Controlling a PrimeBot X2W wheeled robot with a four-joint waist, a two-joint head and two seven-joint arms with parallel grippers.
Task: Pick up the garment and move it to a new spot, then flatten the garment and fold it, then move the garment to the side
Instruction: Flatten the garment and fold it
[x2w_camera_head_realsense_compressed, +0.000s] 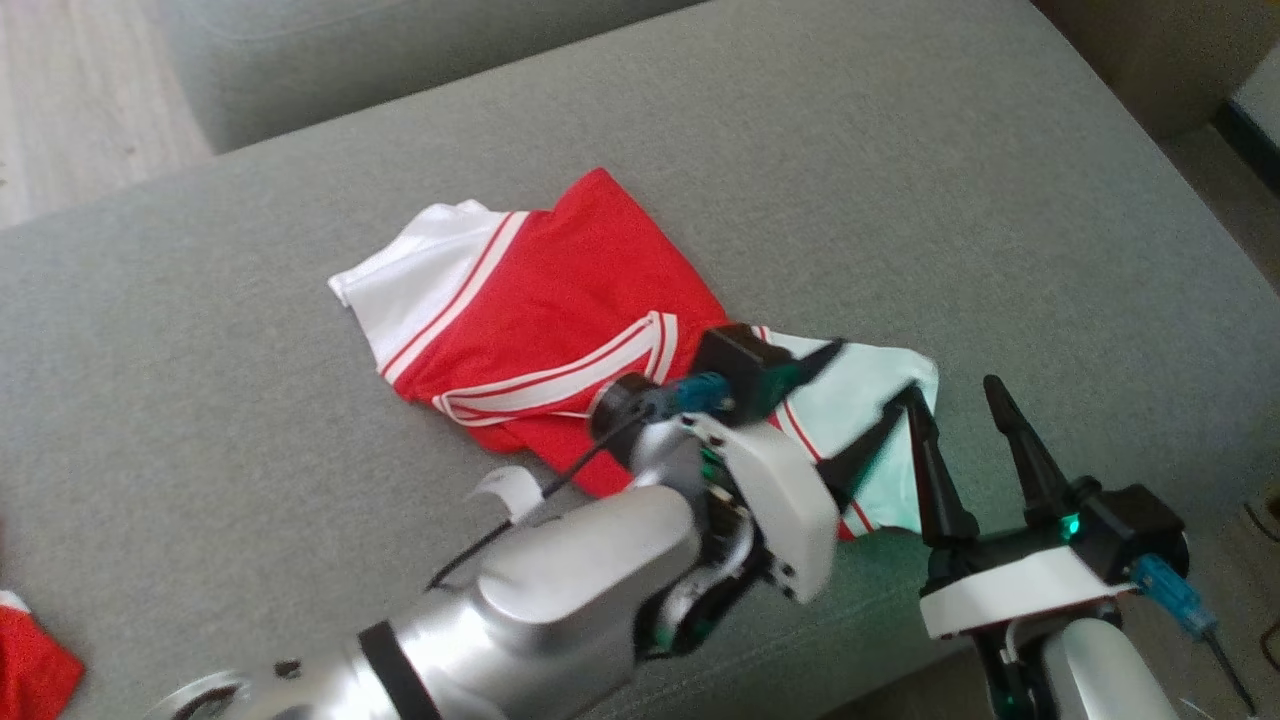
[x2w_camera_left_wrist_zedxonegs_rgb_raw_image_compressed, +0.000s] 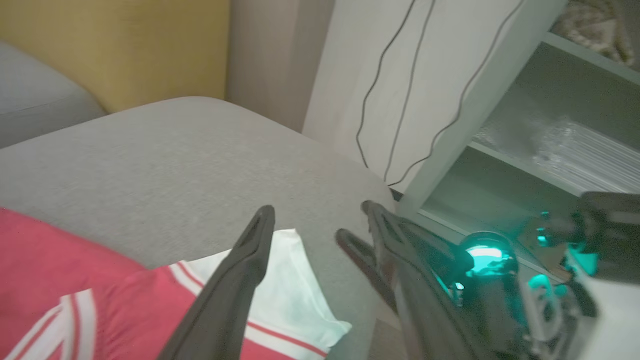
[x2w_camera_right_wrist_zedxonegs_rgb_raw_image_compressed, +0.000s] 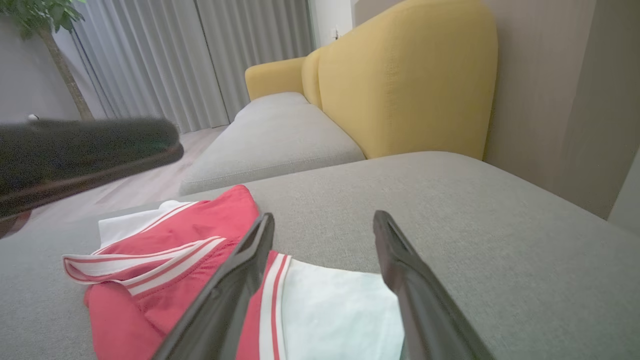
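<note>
Garment (x2w_camera_head_realsense_compressed: 560, 300) crumpled on cushion (x2w_camera_head_realsense_compressed: 900, 200), white edge beneath left gripper (x2w_camera_head_realsense_compressed: 872, 372) (fingers spread); right gripper (x2w_camera_head_realsense_compressed: 952, 390) spread; bare fabric around.

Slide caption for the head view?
Left gripper and right gripper, both open, at the white end of a red-and-white garment on a grey cushion.

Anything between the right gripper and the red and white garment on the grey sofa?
Nothing visible: the open right gripper hangs at the white sleeve of the red and white garment, left gripper alongside.
</note>
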